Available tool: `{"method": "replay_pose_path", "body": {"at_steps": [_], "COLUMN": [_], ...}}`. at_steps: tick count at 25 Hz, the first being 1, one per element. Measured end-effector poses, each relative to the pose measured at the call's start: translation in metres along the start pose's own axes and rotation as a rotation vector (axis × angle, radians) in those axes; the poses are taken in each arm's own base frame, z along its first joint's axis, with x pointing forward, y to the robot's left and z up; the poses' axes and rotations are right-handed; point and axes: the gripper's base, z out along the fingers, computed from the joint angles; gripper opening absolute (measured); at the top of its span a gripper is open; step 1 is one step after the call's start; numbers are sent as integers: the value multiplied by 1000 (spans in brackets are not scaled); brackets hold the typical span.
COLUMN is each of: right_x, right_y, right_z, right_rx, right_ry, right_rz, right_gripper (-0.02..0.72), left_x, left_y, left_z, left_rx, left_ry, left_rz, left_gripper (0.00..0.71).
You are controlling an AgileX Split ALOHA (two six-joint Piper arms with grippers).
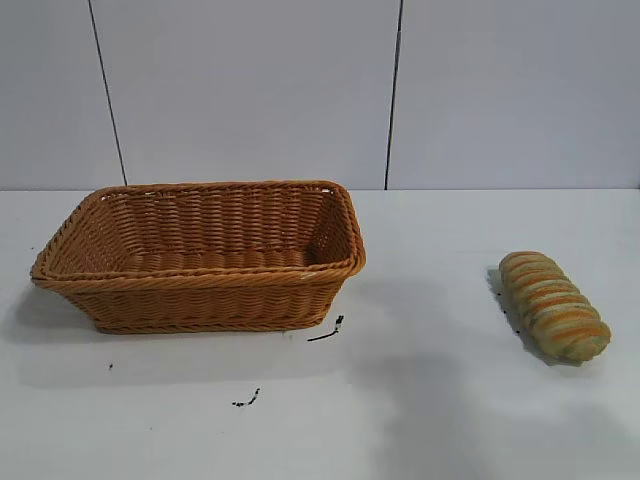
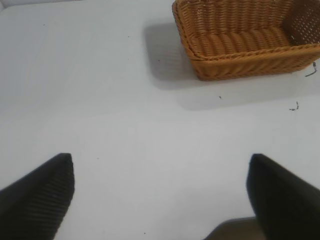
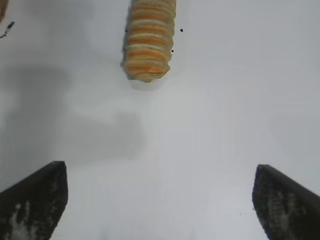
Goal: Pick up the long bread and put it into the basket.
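Observation:
The long bread (image 1: 555, 305), an oblong loaf ribbed in tan, orange and pale green stripes, lies on the white table at the right. It also shows in the right wrist view (image 3: 148, 39), ahead of my right gripper (image 3: 160, 172), which is open and empty above bare table. The basket (image 1: 200, 285), orange-brown wicker with a braided rim, stands at the left and is empty. It shows in the left wrist view (image 2: 250, 62) well ahead of my left gripper (image 2: 161, 162), which is open and empty. Neither arm shows in the exterior view.
Small black marks lie on the white table (image 1: 420, 400) near the basket's front corner (image 1: 328, 330) and further forward (image 1: 247, 399). A grey panelled wall (image 1: 320, 90) stands behind the table. Bare table lies between basket and bread.

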Motion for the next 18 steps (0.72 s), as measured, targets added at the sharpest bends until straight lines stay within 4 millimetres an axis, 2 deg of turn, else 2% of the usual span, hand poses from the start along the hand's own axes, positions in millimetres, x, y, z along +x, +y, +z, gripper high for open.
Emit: {"method": "replay_pose_path", "body": {"at_steps": [3,8,12,18], "right_x": [-30,-68,-87,-98], "right_y": [4,24,26,25], "right_z": [22,52,79,114], "right_rx": [-5,-25,-21,-10], "right_ry": [37,56,82,122], "right_rz": [-12,-63,-42,-39], "right_gripper": [693,693,693,693], "left_x": [0,0,0,0], "left_y": [0,0,0,0], "left_z": [0,0,0,0], "left_rx": [0,0,0,0], "left_ry": [0,0,0,0], "left_rz": [0,0,0,0], "left_gripper": [696,696,696,696]}}
